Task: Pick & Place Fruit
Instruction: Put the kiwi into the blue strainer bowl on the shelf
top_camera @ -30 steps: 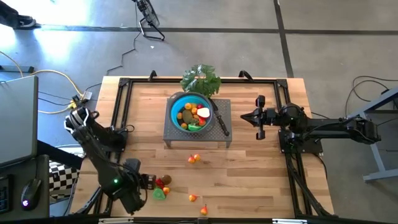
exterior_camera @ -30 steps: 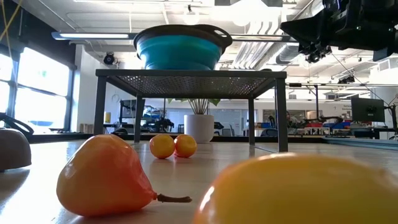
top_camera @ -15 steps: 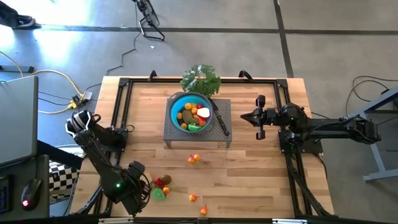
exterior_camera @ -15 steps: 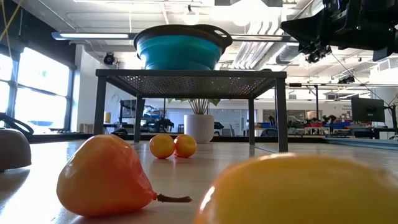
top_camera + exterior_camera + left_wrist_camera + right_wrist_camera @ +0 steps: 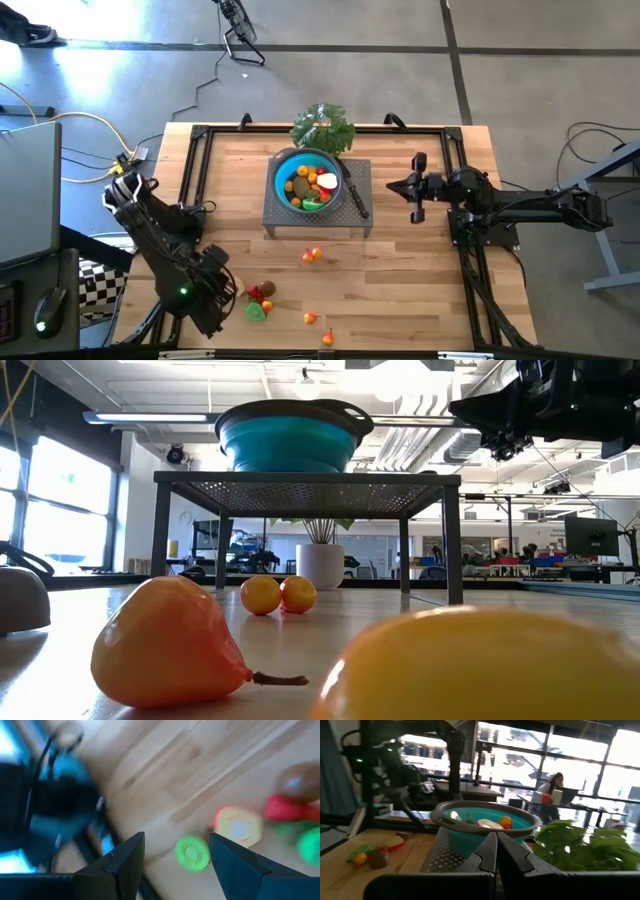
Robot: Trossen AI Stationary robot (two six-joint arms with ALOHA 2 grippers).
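Since a second ago the left gripper (image 5: 232,290) has drawn back a little from the cluster of toy fruit at the table's front left, and its arm has shifted with it; everything else lies as it did. Its two dark fingers (image 5: 126,857) stand apart with nothing between them, and past them the left wrist view shows a small round green slice (image 5: 192,852), a cream-and-red round slice (image 5: 238,827), a red piece (image 5: 286,809) and a brown rounded fruit (image 5: 300,782) lying close together on the light wooden table (image 5: 400,280). From above this cluster (image 5: 260,298) sits just beside the open fingers, not touched by them.

Farther out, two small orange-yellow fruits (image 5: 313,255) lie touching one another in front of the grey perforated metal stand (image 5: 358,215). An orange pear-shaped fruit with a thin stem (image 5: 170,645) and a yellow rounded fruit (image 5: 480,665) lie near the front edge. The blue collapsible bowl (image 5: 306,180) rests on the stand and holds several more fruits and slices, with a black-handled knife (image 5: 353,195) beside it on the stand and a leafy green bunch (image 5: 323,127) just behind.

The right gripper (image 5: 412,187) hangs over the table's right side, well apart from the fruit, fingers pressed together and empty, unchanged from before
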